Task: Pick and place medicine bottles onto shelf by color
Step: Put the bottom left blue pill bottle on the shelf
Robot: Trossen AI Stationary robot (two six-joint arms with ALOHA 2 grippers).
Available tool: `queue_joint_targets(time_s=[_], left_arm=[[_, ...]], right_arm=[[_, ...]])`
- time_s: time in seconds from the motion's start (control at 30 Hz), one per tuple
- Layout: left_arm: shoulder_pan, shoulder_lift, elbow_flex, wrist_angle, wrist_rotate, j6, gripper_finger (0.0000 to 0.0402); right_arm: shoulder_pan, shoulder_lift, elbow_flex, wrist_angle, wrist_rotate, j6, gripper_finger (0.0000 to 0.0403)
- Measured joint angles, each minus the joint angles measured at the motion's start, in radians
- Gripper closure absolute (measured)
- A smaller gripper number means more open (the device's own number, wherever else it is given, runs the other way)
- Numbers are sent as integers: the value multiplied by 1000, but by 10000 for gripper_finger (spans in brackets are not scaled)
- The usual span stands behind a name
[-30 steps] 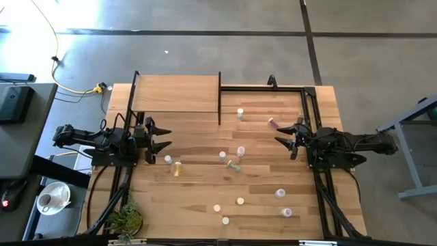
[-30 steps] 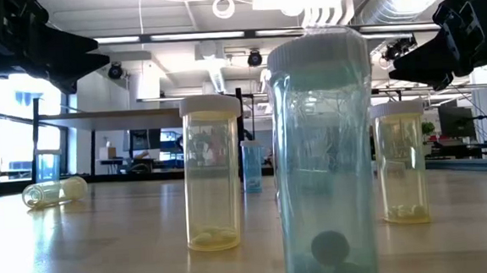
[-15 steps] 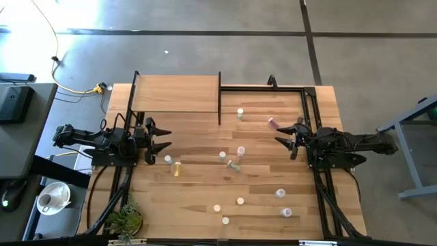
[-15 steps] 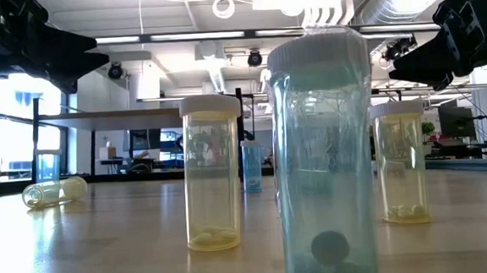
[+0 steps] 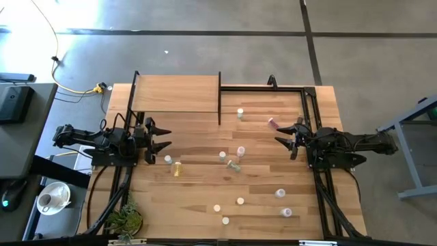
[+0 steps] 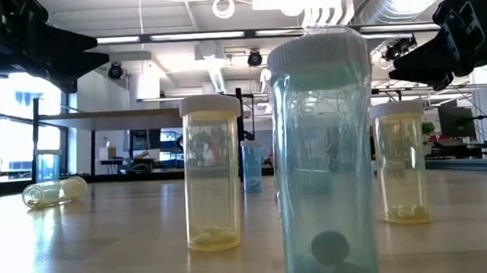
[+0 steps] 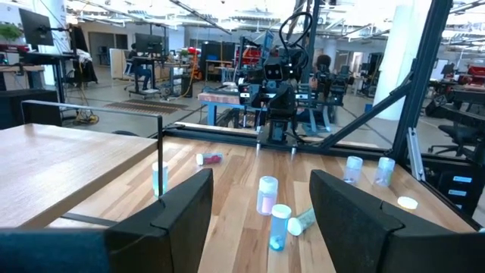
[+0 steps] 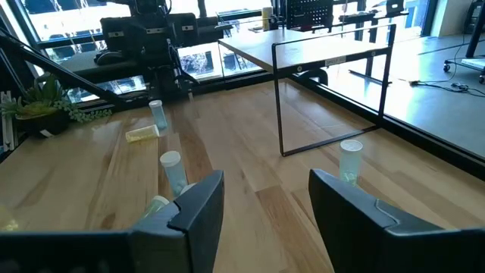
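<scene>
A small green potted plant sits at the wood-plank tabletop's near-left corner, a white mug on a dark side table beyond the left edge.

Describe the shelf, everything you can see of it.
The shelf is a flat rectangular board of light wood, raised above the table's far left corner on thin black metal posts at its corners. Its top is bare; no bottle stands on it. One bottle stands on the table just beyond its right post. Neither arm touches it.

Worktop: smooth matt wood planks. Shelf: light wood, black metal posts. Medicine bottles: glossy translucent plastic.
</scene>
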Motion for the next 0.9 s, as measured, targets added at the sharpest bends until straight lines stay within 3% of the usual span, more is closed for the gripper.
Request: queue_joint_targets(time_s=[0.9], left_arm=[[0,0,0,-1,-13,0,190]], right_arm=[[0,0,0,4,0,0,218]])
